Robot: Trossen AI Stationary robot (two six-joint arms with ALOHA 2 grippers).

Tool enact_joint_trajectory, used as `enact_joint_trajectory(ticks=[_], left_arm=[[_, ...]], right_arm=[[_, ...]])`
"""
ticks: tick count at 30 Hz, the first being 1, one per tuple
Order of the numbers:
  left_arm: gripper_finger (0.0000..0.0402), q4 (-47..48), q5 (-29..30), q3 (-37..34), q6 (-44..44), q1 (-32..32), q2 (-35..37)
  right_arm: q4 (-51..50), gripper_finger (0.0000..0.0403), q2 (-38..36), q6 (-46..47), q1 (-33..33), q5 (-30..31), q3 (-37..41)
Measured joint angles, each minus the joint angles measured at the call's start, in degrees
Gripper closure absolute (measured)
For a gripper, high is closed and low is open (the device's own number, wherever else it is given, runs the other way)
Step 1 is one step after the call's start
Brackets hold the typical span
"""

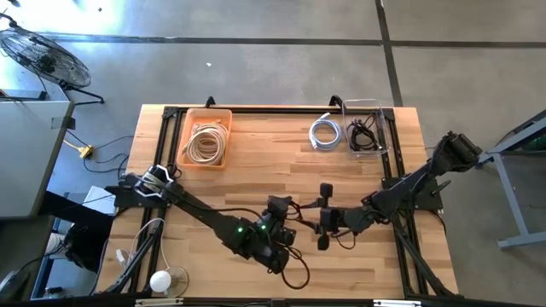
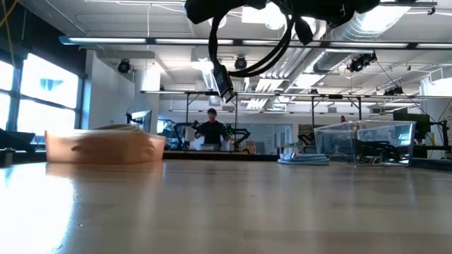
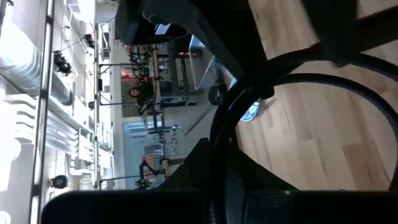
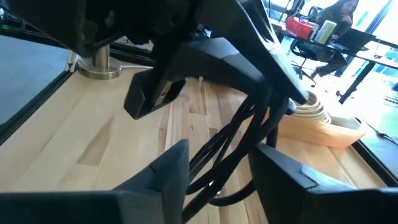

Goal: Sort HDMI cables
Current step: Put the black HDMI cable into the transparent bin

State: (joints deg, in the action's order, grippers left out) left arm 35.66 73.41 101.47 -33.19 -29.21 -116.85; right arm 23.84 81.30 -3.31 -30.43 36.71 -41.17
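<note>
The counter (image 1: 256,145) has a black frame along its edges, and most of its wood is bare in the middle and at the near left. At the far left stands an orange bin (image 1: 206,138) with cream cables (image 1: 205,145) coiled inside. Farther right lies a light blue cable (image 1: 325,132) in a flat coil on the wood, just beside a clear bin (image 1: 368,130) that holds black cables (image 1: 363,135).

The left gripper (image 1: 277,247) is above about the middle of the counter with its jaws pressed together on a black cable (image 1: 294,223), which is thin and hangs in loops; one plug (image 2: 224,83) points down in the low view. The right gripper (image 1: 326,223) is just beside it, jaws spread around the same cable's strands (image 4: 233,149) without pinching them.
</note>
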Motion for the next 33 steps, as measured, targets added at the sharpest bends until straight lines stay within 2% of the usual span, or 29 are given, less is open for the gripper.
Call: enact_joint_trajectory(ticks=[3, 7, 9, 12, 16, 19, 24, 29, 33], left_arm=[[0.0396, -0.1, -0.5, 0.0, 0.0, 0.0, 0.0], [0.0394, -0.1, -2.1, 0.0, -1.1, 0.2, 0.0], [0.0385, 0.1, -2.4, 0.0, -1.1, 0.3, 0.0], [0.0363, 0.2, -2.4, 0.0, -1.1, 0.4, 0.0], [0.0339, 0.0, -2.7, 0.1, -3.4, 0.5, 0.0], [0.0328, 0.1, -2.3, 0.1, -6.8, 0.3, 0.0], [0.0313, 0.6, 4.4, 0.5, -14.7, -1.6, 0.1], [0.0301, 4.6, 11.7, 4.7, -17.3, -5.1, 0.6], [0.0299, 11.5, 16.8, 6.9, -17.3, -8.5, 0.7]], right_arm=[[-0.6, 0.028, 0.0, -0.1, 0.1, 0.3, 0.0], [-2.1, 0.0368, 0.0, -1.2, 0.1, 0.3, 0.0], [-2.6, 0.0388, 0.0, -2.1, 0.2, 0.6, 0.0], [-3.0, 0.0377, 0.0, -1.7, 0.4, 0.9, -0.1], [-3.6, 0.0394, 0.0, -1.8, 0.5, 1.2, -0.2], [-4.4, 0.0391, 0.0, -1.4, 0.5, 2.8, -0.2], [-5.9, 0.0397, -0.1, -1.0, 0.5, 4.8, -0.3], [-11.6, 0.0399, -0.1, 1.1, 0.5, 11.2, -0.1], [-15.2, 0.0399, -0.1, 3.8, 0.6, 16.9, -0.1]])
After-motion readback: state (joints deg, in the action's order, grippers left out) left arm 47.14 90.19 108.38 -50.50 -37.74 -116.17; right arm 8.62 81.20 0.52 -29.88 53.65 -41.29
